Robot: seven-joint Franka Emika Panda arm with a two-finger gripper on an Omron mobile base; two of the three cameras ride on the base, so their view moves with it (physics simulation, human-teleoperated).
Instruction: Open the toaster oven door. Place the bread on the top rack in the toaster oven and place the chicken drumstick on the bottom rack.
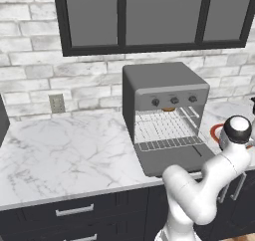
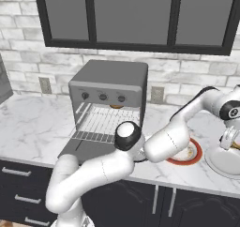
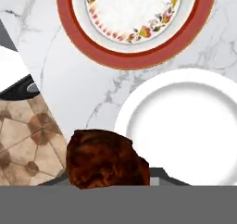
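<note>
**Toaster oven** (image 1: 167, 88): dark grey, on the marble counter (image 1: 64, 150) against the brick wall. It has three black knobs, and any markings around them are too small to read.

**Toaster oven door** (image 1: 172, 160): folded down flat and fully open. The arm partly covers it in the right base view.

**Top rack** (image 1: 162, 121) and **bottom rack** (image 1: 169, 143): wire grids that overlap in view and are hard to separate.

**Bread** (image 2: 116, 106): a golden sliver under the control strip, at the back of the cavity above the wires.

**Gripper** (image 2: 229, 141): at the edge of the white plate (image 2: 218, 164), right of the oven. Its jaws are clamped on the chicken drumstick (image 3: 105, 157). The dark brown drumstick is cut off by the grey band at the hand view's lower edge and hides the fingertips.

**Red-rimmed plate** (image 3: 69, 15): its floral border is seen in the hand view. It sits just beside the white plate.
</note>
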